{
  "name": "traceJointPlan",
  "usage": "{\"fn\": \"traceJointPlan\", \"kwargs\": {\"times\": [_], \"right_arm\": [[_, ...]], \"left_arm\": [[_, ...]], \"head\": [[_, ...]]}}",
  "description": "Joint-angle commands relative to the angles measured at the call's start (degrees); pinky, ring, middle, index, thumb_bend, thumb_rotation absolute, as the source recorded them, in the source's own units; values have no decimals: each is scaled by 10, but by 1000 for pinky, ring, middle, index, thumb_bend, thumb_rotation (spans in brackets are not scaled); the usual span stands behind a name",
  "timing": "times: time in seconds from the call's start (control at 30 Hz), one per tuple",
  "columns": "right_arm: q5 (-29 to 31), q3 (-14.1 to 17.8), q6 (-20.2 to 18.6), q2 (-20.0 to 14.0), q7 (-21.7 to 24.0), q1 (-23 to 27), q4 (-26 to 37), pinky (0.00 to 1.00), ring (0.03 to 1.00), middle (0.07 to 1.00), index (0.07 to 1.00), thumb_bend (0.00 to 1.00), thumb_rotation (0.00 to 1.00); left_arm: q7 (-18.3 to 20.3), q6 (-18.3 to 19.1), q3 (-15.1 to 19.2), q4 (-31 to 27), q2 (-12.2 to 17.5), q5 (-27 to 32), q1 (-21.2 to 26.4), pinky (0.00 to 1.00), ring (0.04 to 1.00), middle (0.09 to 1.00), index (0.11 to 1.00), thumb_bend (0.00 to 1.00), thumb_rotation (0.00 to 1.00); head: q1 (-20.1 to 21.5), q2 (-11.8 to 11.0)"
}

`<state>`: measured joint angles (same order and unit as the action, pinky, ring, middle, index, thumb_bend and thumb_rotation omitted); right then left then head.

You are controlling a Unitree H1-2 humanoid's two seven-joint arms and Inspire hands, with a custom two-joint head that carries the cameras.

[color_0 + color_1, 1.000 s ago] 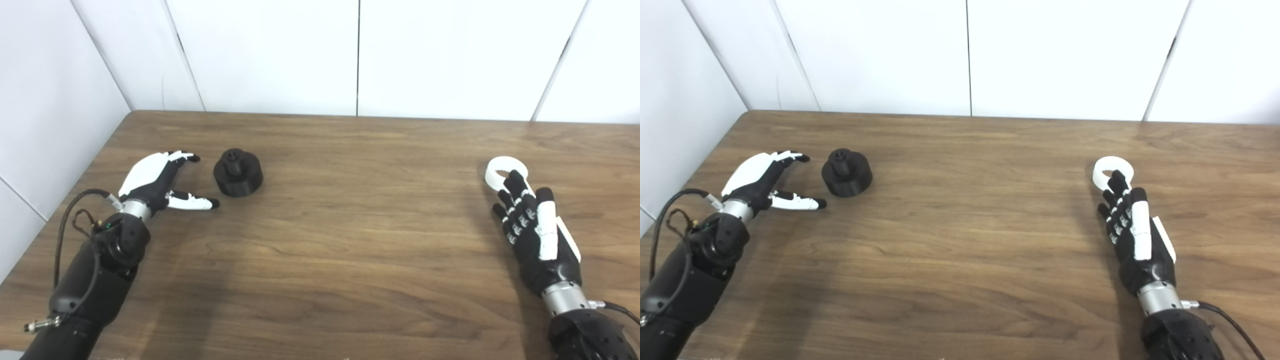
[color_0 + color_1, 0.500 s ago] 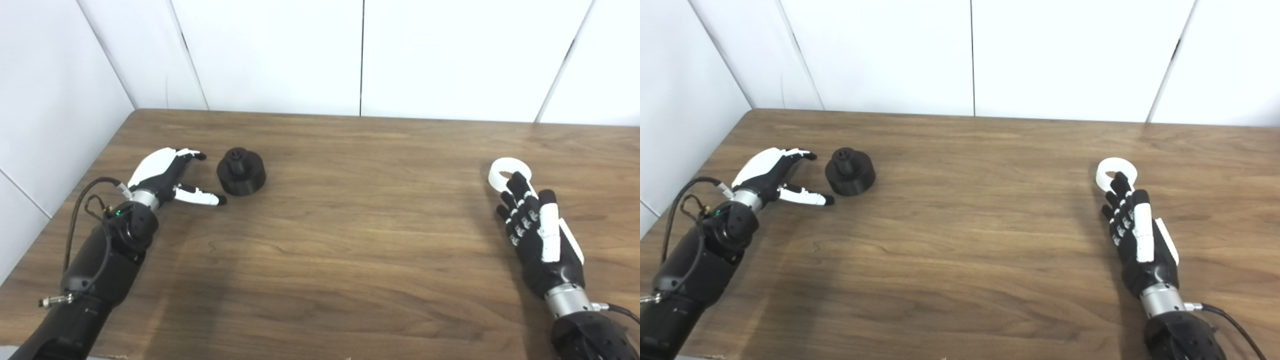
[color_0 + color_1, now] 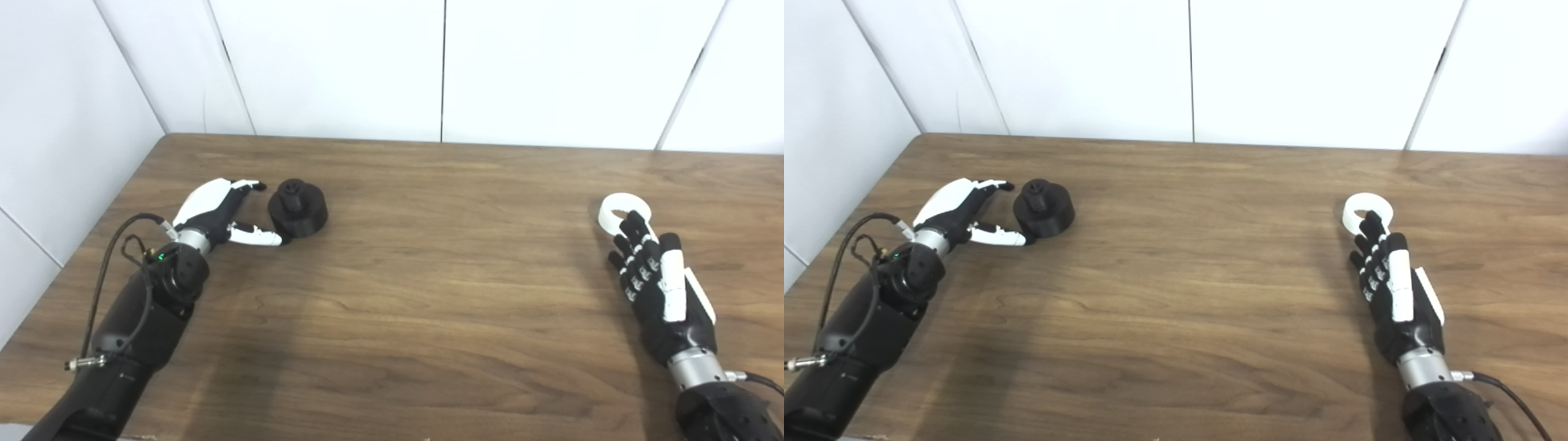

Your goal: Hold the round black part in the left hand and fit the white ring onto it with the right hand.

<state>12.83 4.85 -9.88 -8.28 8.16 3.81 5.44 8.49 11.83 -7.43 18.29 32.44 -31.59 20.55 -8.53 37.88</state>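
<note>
- Fingers first: the left hand is spread wide beside the black part, upper fingertips just short of its far-left edge and the thumb tip at, or nearly at, its near-left rim. Nothing is gripped yet.
- The black part sits flat on the table, stub pointing up, at the left of the table.
- Over on the right, the right hand lies with fingers fairly straight and apart, holding nothing; its longest fingertip overlaps the white ring, which lies flat on the table, well apart from the black part.
- Risk on the left: the thumb is low at the rim, so closing could nudge the part away rather than trap it.
- Risk on the right: a flat ring under an outstretched finger may skid when the hand tries to pick it up.
- Against a second ago: the left hand has slid in from a clear gap to just beside the part. The right hand and ring look unchanged. The whole picture has shifted slightly, so the head camera has moved.
</note>
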Motion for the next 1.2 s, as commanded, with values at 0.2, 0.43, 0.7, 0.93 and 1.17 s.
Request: {"fn": "traceJointPlan", "kwargs": {"times": [0.2, 0.43, 0.7, 0.93, 1.17], "right_arm": [[-1, -1, 17, 0, 3, 8, 11, 1000, 1000, 995, 990, 655, 1000], [-4, -3, 14, 1, -1, 5, 17, 1000, 1000, 993, 991, 659, 1000], [-7, -4, 15, 2, 1, 4, 15, 1000, 1000, 989, 990, 677, 1000], [-6, -5, 17, -2, 5, 3, 14, 1000, 1000, 992, 993, 691, 1000], [0, -3, 13, -4, 8, 3, 17, 1000, 1000, 991, 994, 702, 1000]], "left_arm": [[1, 5, -8, -26, -3, -2, 38, 966, 1000, 961, 870, 998, 414], [5, -5, -10, -21, -12, 14, 42, 953, 1000, 962, 864, 1000, 421], [9, -3, -11, -26, -18, 24, 44, 957, 1000, 960, 869, 1000, 401], [-3, -11, -13, -29, -20, 15, 42, 946, 1000, 930, 791, 937, 342], [-21, -20, -9, -32, -20, 12, 36, 901, 977, 894, 665, 820, 192]], "head": [[-1, 0], [2, 2], [4, 3], [5, 4], [2, 5]]}}
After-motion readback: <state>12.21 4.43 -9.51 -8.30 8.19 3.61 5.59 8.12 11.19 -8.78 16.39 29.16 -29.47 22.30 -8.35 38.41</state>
